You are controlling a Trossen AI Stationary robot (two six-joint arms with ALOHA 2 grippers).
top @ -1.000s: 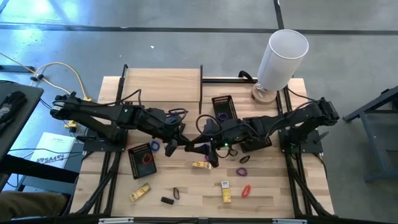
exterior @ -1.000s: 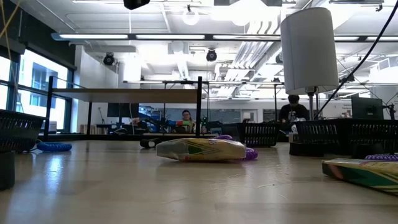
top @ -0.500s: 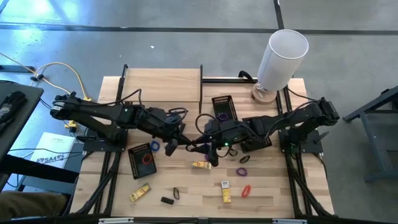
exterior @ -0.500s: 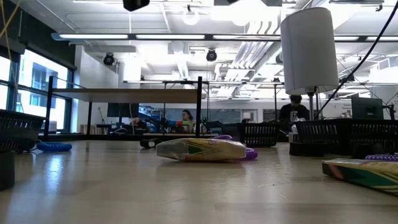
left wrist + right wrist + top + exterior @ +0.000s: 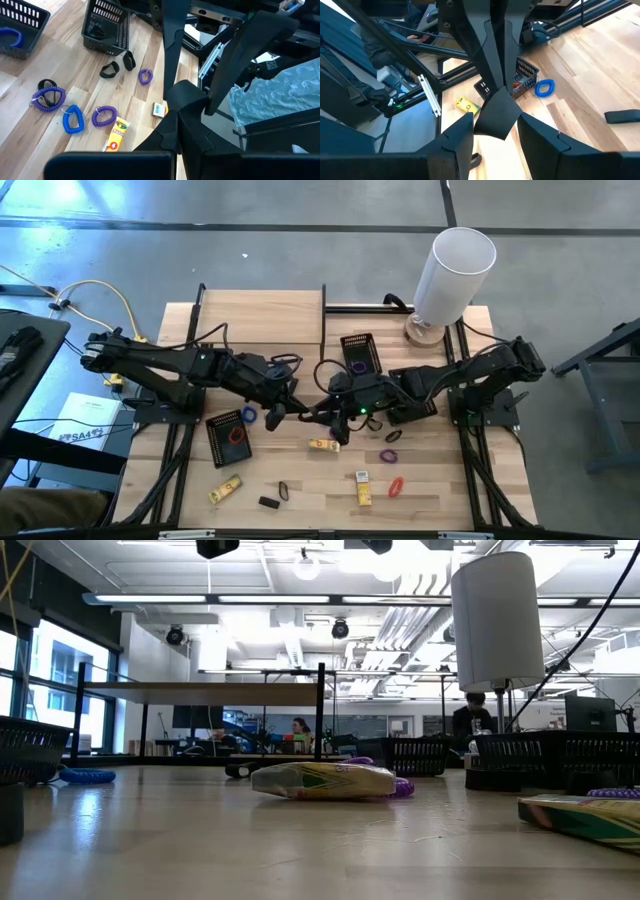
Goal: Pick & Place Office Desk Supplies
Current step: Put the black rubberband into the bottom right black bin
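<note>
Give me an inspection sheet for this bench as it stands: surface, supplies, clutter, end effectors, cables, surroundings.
Surface: wooden table, with a wooden shelf at the back left.
Job's things: yellow packets, red loop, purple loop, blue loop, black loop and black block loose on the table.
Clutter: three black mesh trays, tall white cylinder.
End effectors: left end effector shut, meeting the right end effector above the table's middle; a black piece sits between them.
Cables: yellow cable on the floor.
Surroundings: two people far behind.
</note>
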